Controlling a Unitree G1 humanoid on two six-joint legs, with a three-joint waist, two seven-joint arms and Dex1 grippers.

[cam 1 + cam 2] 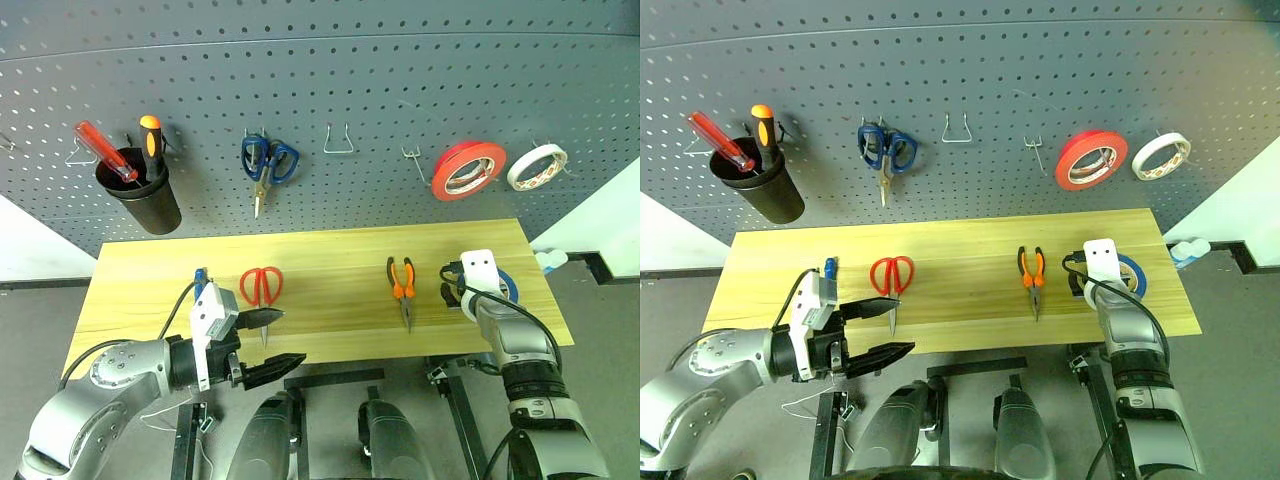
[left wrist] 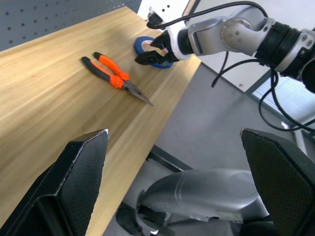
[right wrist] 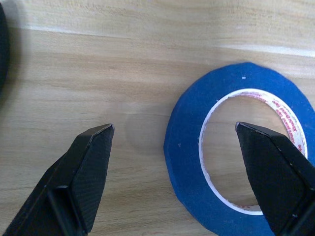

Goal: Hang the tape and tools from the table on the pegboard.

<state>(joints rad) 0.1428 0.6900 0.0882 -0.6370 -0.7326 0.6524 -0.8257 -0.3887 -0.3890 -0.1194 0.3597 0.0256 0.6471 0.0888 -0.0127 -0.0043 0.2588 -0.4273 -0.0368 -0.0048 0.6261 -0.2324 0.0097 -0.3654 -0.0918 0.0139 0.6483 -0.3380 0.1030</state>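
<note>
Tape [image 3: 187, 162] lies flat on the table [image 1: 330, 260], half hidden behind my right claw [image 3: 174, 132]. Both claws gape apart, the left claw [image 1: 268, 345] empty.

Left gripper [image 1: 272, 340] held low and near the body, pointing toward the right arm — fingers spread wide. Right gripper [image 3: 174, 169] reaches forward, tilted downward — fingers apart.

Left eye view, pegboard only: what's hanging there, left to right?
Black cup holding two screwdrivers → blue-handled scissors → empty wire hook → small empty hook → red-orange tape roll → white tape roll.
</note>
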